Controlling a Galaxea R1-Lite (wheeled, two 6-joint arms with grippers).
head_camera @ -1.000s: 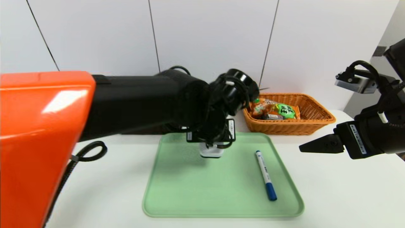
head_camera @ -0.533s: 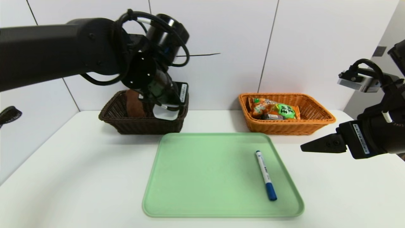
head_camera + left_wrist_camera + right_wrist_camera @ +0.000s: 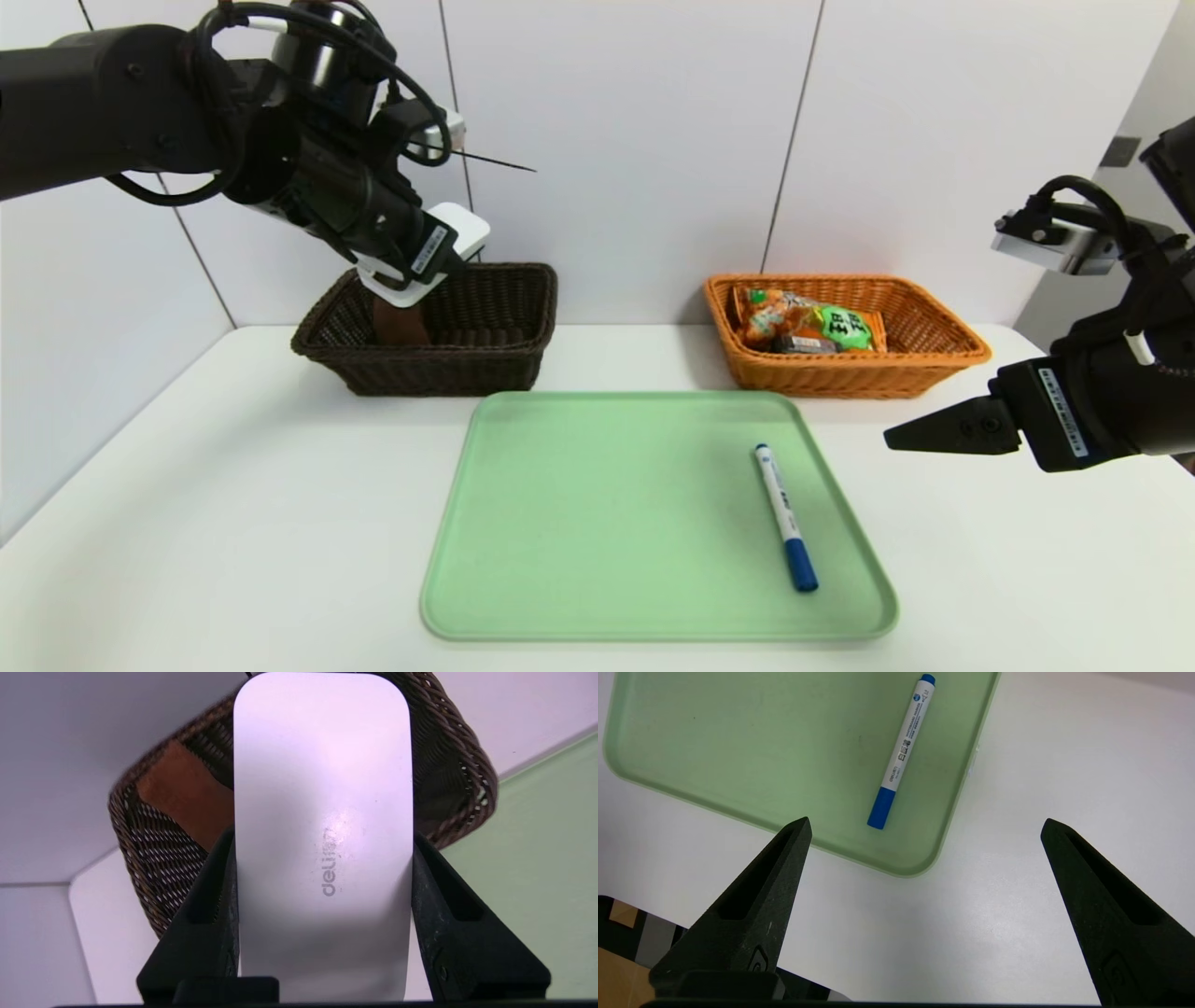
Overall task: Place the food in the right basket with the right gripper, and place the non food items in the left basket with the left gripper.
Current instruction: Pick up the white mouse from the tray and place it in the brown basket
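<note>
You've got the left gripper above the dark basket, clamped on a white box wider than its fingers' gap would leave spare. Brown item blocks the basket's left part; right part is free, so you can drop in there. Watch the rim, raised all round, and the wall close behind. Gap between dark basket and orange basket is clear. Right gripper hangs open beside the tray; only the marker lies on it, near the right edge. Rest of tray is passable.
</note>
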